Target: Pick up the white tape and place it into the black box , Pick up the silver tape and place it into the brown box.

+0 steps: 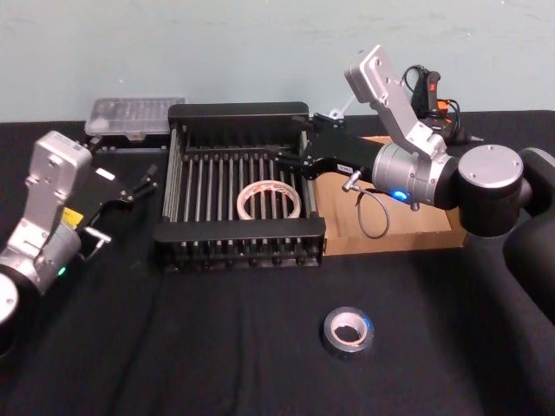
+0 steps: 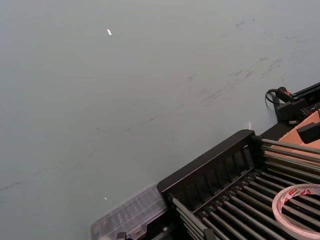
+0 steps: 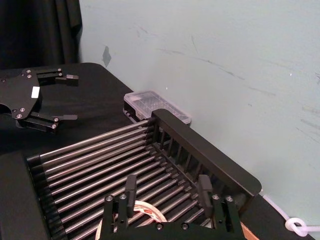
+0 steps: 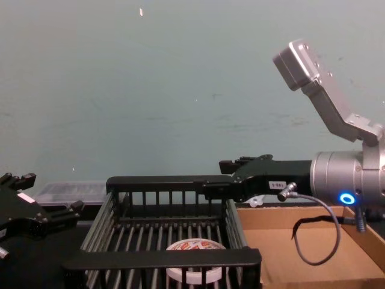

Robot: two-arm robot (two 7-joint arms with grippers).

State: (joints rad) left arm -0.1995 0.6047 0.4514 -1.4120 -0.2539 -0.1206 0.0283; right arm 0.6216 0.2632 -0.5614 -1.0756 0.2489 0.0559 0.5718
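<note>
The white tape (image 1: 269, 201) lies flat on the barred floor of the black box (image 1: 238, 244), right of its middle; it also shows as the white tape (image 3: 145, 210) and the white tape (image 4: 192, 265). My right gripper (image 1: 282, 160) hovers open and empty just above it, over the crate's right side, both fingers (image 3: 131, 187) behind the ring. The silver tape (image 1: 349, 332) rests alone on the black cloth in front of the boxes. The brown box (image 1: 390, 234) stands against the crate's right side, partly hidden by my right arm. My left gripper (image 1: 143, 184) stays open, left of the crate.
A clear plastic case (image 1: 139, 113) sits behind the crate's back left corner. A black-and-orange tool (image 1: 434, 91) lies at the back right by the wall. A cable (image 4: 313, 241) loops from my right wrist over the brown box. Open cloth surrounds the silver tape.
</note>
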